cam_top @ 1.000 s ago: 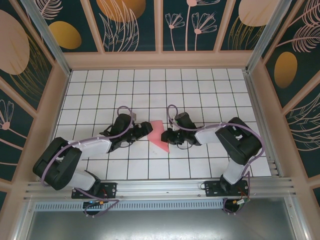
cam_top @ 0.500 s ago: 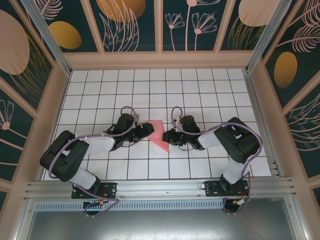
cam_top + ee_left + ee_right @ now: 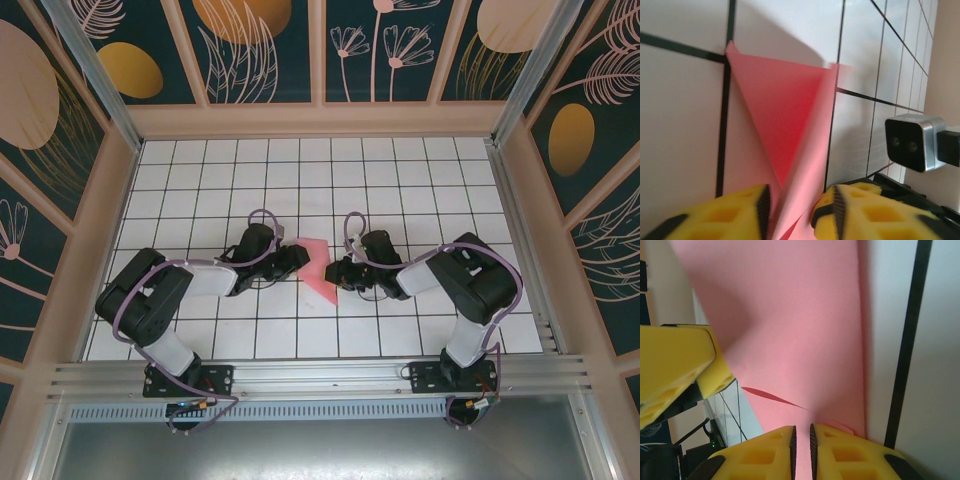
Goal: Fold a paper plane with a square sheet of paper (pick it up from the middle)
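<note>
**Pink paper braced from both sides, mid-fold**

The partly folded square sheet of paper lies on the white tiled table, between the two arms. The right gripper is slightly open over the paper, probably to anchor the sheet. The left gripper straddles a raised flap with its pads slightly apart. Whether they pinch it cannot be told, but the aim is likely a crease.

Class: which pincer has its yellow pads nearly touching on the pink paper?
The right pincer: its pads almost meet on the pink paper, while those of the left pincer stand clearly apart.
</note>
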You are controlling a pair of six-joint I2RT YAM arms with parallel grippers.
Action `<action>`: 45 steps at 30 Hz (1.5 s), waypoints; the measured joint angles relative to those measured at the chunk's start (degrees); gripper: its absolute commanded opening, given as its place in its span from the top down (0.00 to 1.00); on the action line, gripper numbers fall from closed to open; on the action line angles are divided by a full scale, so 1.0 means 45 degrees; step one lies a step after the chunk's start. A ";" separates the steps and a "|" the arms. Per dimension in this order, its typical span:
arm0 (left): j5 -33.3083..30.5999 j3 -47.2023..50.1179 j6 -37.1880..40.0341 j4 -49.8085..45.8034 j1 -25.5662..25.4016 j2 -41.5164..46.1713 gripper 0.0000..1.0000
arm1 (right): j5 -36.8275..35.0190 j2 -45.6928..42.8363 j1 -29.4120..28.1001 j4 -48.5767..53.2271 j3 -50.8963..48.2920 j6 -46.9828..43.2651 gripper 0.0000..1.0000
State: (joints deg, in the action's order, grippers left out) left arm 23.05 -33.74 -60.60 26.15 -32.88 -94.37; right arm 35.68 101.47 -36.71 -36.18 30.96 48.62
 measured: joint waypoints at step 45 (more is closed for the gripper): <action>-0.0500 -0.0175 -0.0515 -0.0442 0.0000 0.0957 1.00 | -1.6543 -0.1336 -0.7538 0.4124 0.1132 -0.8971 0.66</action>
State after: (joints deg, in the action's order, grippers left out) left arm 20.80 -34.52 -62.92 24.16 -32.88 -90.06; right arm -38.76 95.46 -70.63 -17.63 36.05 8.25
